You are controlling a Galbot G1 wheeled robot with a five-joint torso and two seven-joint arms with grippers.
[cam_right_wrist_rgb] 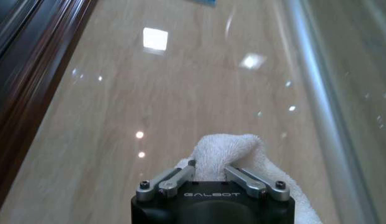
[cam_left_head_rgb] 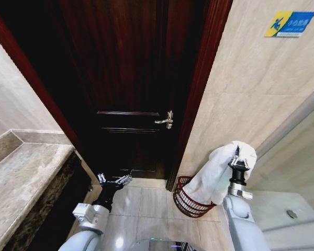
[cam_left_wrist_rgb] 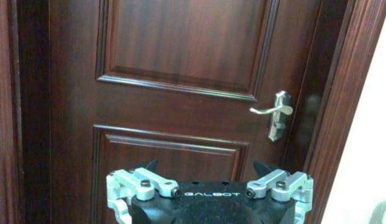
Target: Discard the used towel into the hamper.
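Tiled bathroom (cam_left_head_rgb: 251, 99), wooden door (cam_left_head_rgb: 125, 78)

You can read GALBOT on the left gripper (cam_left_wrist_rgb: 210, 193) housing | GALBOT again on the right gripper (cam_right_wrist_rgb: 211, 194) housing | blue-yellow wall sign (cam_left_head_rgb: 290, 24): a slipping figure, its text too small to read

I see a white towel (cam_left_head_rgb: 215, 175) against beige, faintly veined wall tiles (cam_left_head_rgb: 251, 94). The basket (cam_left_head_rgb: 187, 201) under it is dark reddish-brown openwork. My door (cam_left_head_rgb: 128, 78) is deep mahogany brown with a silver handle (cam_left_head_rgb: 166, 121). The counter (cam_left_head_rgb: 21, 178) is mottled grey-brown stone. A blue and yellow sign (cam_left_head_rgb: 290, 23) sits high on the wall. Floor tiles (cam_left_head_rgb: 146, 209) look pale grey.
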